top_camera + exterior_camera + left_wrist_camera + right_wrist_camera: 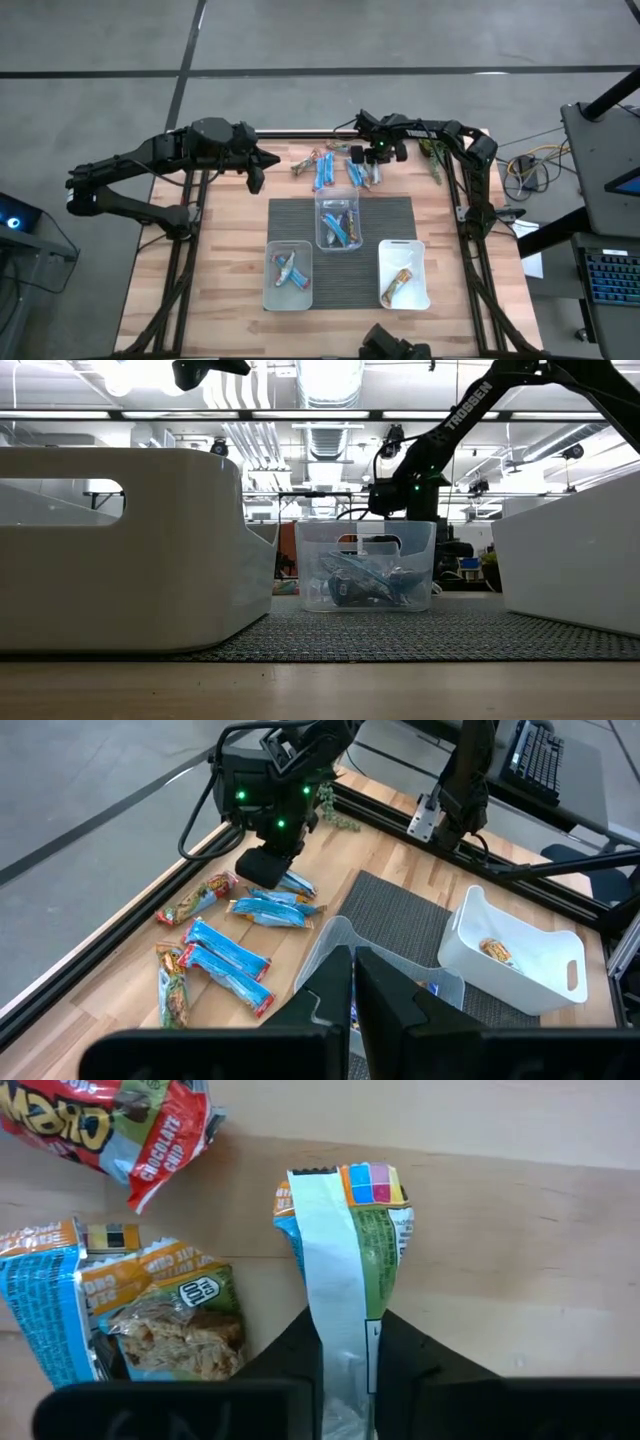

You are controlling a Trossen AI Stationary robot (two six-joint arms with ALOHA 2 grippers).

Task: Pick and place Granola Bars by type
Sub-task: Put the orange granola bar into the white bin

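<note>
Right gripper (345,1365) down at far edge of table (200,270), fingers pinched on one blue-and-green granola bar (350,1250) lying among loose granola bars (235,935) on bare wood. Left gripper (352,990) closed, empty, hovering above table's left side. On dark mat (395,215), three tubs (338,222) each hold sorted bars.

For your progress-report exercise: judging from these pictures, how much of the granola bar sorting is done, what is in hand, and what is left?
Done: bars already lie in all three tubs, the middle clear tub, the left tub and the white tub. In hand: the right gripper is shut on a blue-and-green bar at the table's far edge; the left gripper waits shut. Left: a loose pile of bars is still unsorted.
</note>
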